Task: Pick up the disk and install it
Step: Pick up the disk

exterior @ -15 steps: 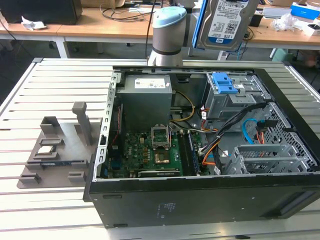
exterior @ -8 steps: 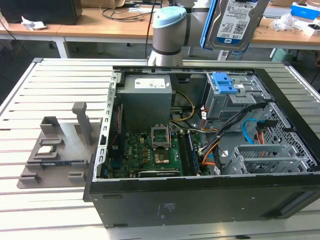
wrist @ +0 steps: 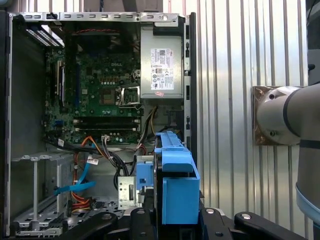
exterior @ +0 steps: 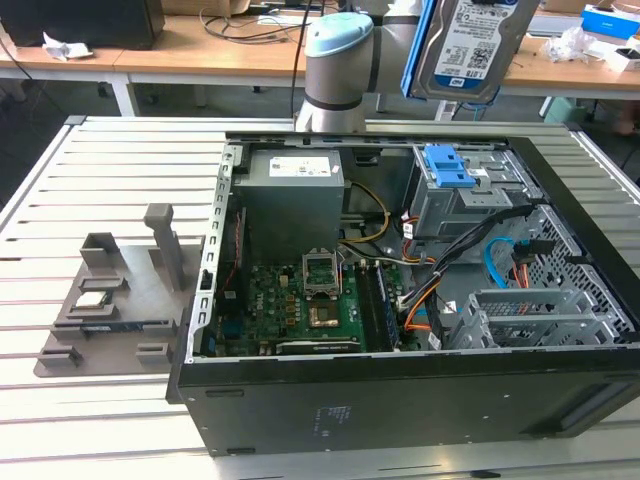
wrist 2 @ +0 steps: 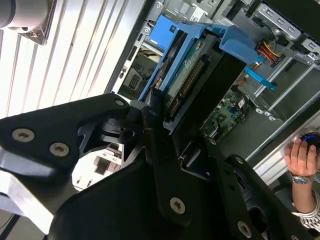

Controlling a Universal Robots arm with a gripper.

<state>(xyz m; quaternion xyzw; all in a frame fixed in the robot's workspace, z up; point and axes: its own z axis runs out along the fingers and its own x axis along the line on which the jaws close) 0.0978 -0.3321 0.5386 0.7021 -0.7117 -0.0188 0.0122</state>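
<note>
End effector [wrist 2: 172,125] clamped on the disk [exterior: 470,45], upper edge cropped, above the case [exterior: 350,410].

A silver-grey metal table of long ribbed slats [exterior: 120,170] spans the foreground in the exterior view, catching soft, even light (palest along its near edge). The same slatted surface runs behind the work in both wrist views [wrist: 225,55] [wrist 2: 75,50]. Beyond it stands a row of light wooden desks [exterior: 200,60] on white legs [exterior: 125,95], strewn with black cables [exterior: 240,20] and crumpled white paper [exterior: 62,46]. A black box-shaped case [exterior: 90,20] sits at the exterior view's left. Beneath the desks lies a dark grey floor [exterior: 40,110].
</note>
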